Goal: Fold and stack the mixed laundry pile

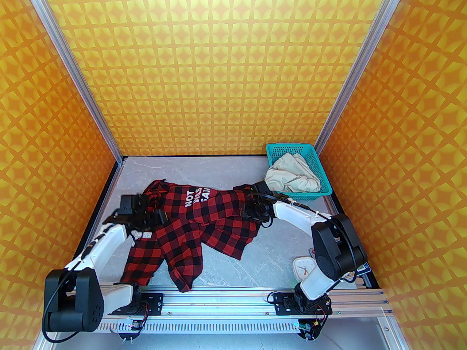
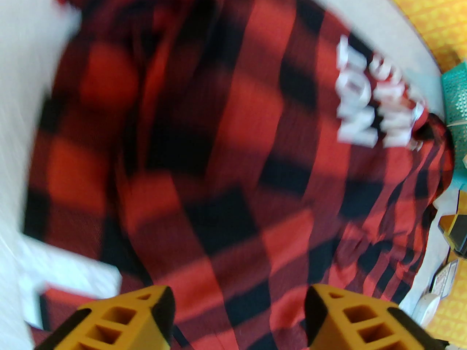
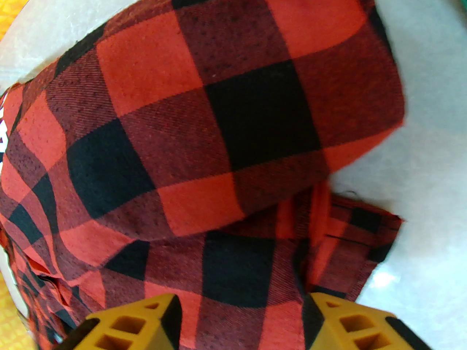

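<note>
The checked shirt [image 1: 204,213] sprawls across the middle of the table [image 1: 226,166], the cream trousers [image 1: 292,177] are heaped in the teal basket [image 1: 323,173] at the far right corner, and the left gripper [image 2: 239,297] and right gripper [image 3: 240,301] both hover fingers-spread over cloth, clamping nothing. Danger: the right wrist view catches a hem corner doubled under, so a pinch there could grab two layers and fold it crooked. From above, a tail droops onto the near rail [image 1: 233,294], ready to snag.
</note>
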`<state>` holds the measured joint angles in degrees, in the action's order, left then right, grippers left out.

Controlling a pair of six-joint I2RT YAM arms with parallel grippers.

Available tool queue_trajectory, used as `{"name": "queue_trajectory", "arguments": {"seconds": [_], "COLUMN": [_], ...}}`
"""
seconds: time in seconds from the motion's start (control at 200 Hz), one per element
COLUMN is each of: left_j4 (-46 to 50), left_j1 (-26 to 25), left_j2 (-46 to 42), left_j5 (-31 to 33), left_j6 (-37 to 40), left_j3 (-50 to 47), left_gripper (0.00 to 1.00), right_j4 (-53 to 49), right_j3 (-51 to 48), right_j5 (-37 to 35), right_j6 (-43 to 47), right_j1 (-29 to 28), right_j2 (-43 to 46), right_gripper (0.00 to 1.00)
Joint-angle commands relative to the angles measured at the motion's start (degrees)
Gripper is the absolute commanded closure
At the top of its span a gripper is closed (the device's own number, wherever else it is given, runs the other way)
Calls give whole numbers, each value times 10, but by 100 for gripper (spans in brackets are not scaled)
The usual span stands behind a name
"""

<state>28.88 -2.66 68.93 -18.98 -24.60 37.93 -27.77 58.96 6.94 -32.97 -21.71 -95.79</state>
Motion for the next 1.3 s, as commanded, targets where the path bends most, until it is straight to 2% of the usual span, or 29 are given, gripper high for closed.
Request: {"name": "queue_trajectory", "arguments": {"seconds": [0.0,0.095,0.215,0.335,0.485,0.655,0.755,0.89,0.905,0.965,1.035,1.195,1.295], "left_j4": [10,30,100,161,208,212,200,147,140,119,93,53,47], "left_j1": [-64,-106,-152,-199,-247,-303,-327,-347,-363,-369,-374,-375,-375], "left_j2": [-47,-105,-158,-178,-193,-180,-156,-134,-129,-112,-95,-96,-107], "left_j5": [-8,-8,3,4,27,26,18,13,12,11,11,22,32], "left_j6": [-81,-130,-148,-174,-241,-276,-281,-311,-312,-311,-312,-316,-312], "left_j3": [-30,-61,-59,-48,-76,-87,-92,-107,-107,-103,-94,-81,-67], "left_gripper": [38,36,36,35,30,28,25,25,26,31,43,84,98], "right_j4": [28,20,16,13,12,13,19,38,40,55,71,50,44], "right_j3": [-1,-10,-23,-35,-42,-46,-43,-35,-36,-36,-36,-27,-27], "right_j5": [18,6,2,-2,-11,-12,-13,-31,-34,-34,-34,-44,-63], "right_j6": [-19,-12,-9,-7,-8,-8,-16,-54,-59,-74,-81,-63,-56], "right_j1": [1,0,0,0,0,1,1,5,6,13,15,15,16], "right_j2": [6,17,30,38,41,44,37,19,18,9,2,-7,-3], "right_gripper": [43,43,43,43,43,41,35,34,34,37,40,48,47]}}
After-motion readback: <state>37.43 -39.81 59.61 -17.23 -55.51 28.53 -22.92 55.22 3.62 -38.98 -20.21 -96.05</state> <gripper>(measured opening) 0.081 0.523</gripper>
